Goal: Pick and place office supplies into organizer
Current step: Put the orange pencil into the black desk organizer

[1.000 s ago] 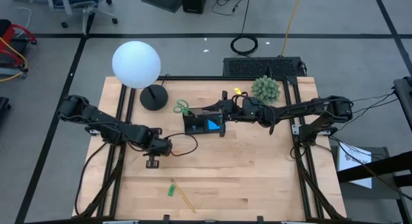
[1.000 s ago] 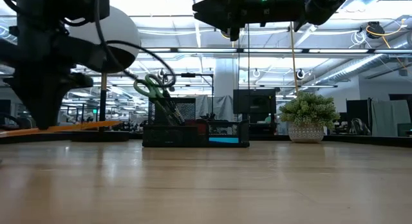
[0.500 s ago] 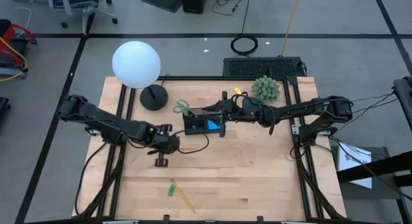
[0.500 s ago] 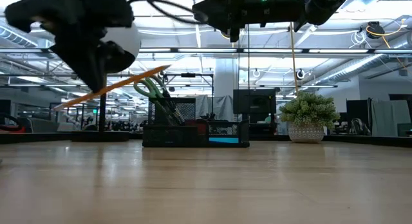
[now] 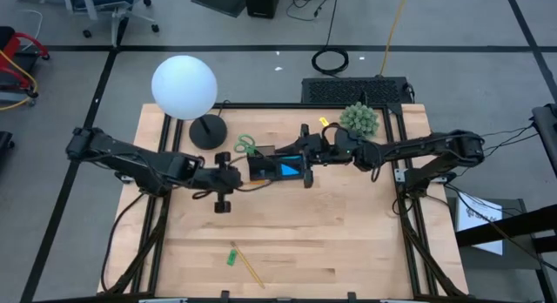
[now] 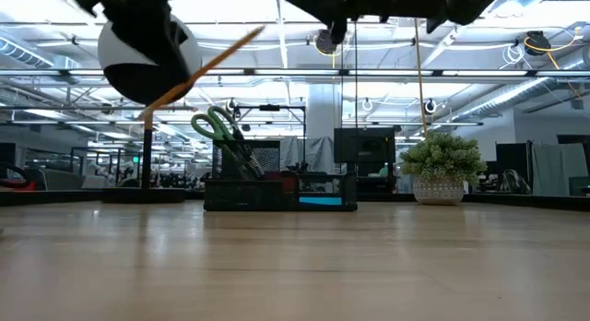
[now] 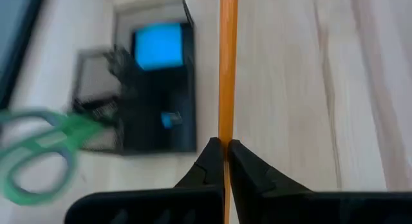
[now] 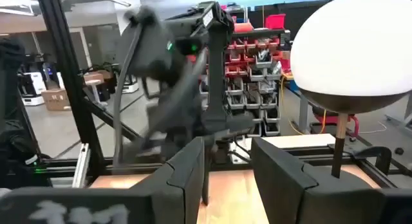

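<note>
Wooden counter [image 5: 348, 225] carries the small black compartmented organizer [image 5: 277, 168]; just beside it, the left gripper [image 7: 224, 153] pinches an orange pencil [image 7: 226, 69] in closed fingers, likely for insertion. Above the organizer, the right gripper [image 8: 226, 166] waits, fingers narrowly parted.

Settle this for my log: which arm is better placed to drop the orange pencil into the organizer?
Left: its claw is shut on the orange pencil beside the organizer.

You have a pale wooden desk [image 5: 348, 242] on a grey floor [image 5: 261, 24] marked with dark tape lines, and ceiling light strips [image 6: 277, 74] glow across the open room beyond.
</note>
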